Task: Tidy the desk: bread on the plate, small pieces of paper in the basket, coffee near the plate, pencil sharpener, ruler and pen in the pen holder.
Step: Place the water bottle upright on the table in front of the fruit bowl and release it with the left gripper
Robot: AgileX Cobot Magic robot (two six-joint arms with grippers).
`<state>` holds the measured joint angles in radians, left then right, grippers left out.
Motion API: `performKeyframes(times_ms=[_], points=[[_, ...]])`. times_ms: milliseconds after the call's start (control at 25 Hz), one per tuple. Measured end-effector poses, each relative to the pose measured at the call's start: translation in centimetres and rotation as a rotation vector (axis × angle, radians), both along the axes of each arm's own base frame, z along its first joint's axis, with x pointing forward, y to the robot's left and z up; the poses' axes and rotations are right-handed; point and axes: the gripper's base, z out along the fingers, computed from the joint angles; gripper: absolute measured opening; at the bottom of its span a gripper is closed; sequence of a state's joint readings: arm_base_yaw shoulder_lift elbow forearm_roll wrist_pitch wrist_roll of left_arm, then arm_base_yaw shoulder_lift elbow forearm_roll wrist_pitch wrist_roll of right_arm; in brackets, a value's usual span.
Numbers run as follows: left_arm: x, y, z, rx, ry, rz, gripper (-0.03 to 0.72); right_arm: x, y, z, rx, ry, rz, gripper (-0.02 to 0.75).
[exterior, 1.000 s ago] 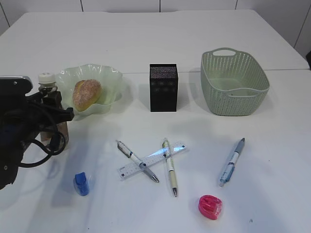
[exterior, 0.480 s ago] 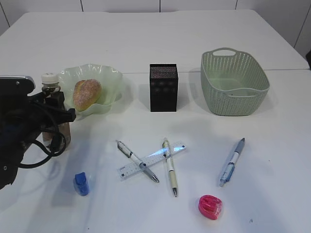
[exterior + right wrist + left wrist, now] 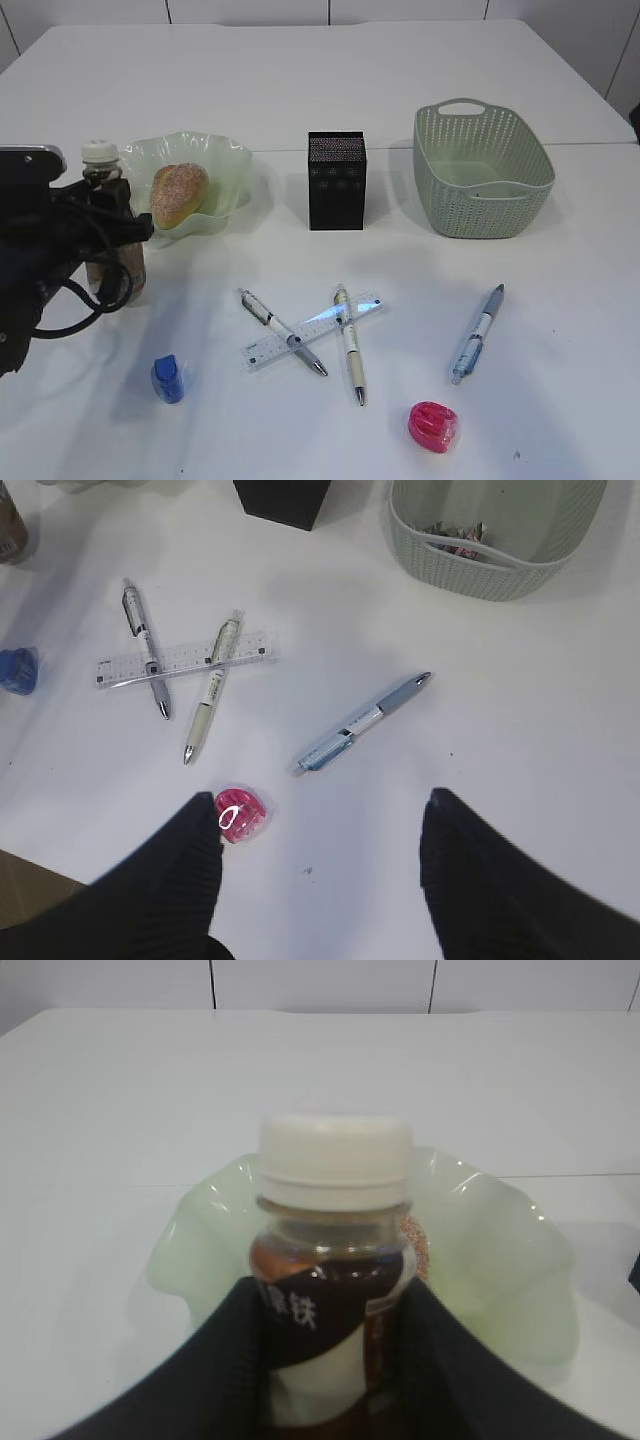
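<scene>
My left gripper (image 3: 110,215) is shut on the coffee (image 3: 99,152), a white-capped bottle of dark drink held upright just left of the plate (image 3: 225,160). In the left wrist view the black fingers (image 3: 215,1360) clamp the coffee (image 3: 335,1180) in front of the plate (image 3: 500,1250). The bread (image 3: 179,193) lies on the plate. My right gripper (image 3: 320,815) hangs open over the desk beside a pink pencil sharpener (image 3: 240,816). The ruler (image 3: 315,328) lies under two crossed pens (image 3: 283,332) (image 3: 350,343). A blue pen (image 3: 477,333) lies apart, to the right.
The black pen holder (image 3: 336,180) stands mid-desk. The basket (image 3: 482,170) at the right holds paper pieces (image 3: 450,535). A blue pencil sharpener (image 3: 168,378) lies front left and the pink pencil sharpener (image 3: 433,426) front right. The desk seam (image 3: 580,145) runs behind them.
The left gripper, with the coffee in it, has shifted slightly up and back beside the plate. Nothing else has moved.
</scene>
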<state>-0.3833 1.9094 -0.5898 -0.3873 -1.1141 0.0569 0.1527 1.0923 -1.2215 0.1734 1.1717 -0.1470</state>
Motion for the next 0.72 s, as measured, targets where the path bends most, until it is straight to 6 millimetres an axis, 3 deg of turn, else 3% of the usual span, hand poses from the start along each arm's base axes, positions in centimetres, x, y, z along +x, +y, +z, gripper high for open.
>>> performKeyframes(times_ms=[720], points=[[0.00,0.00,0.08,-0.001,-0.002,0.000,0.271,-0.01,0.03,0.01,0.004,0.001,0.001,0.493]])
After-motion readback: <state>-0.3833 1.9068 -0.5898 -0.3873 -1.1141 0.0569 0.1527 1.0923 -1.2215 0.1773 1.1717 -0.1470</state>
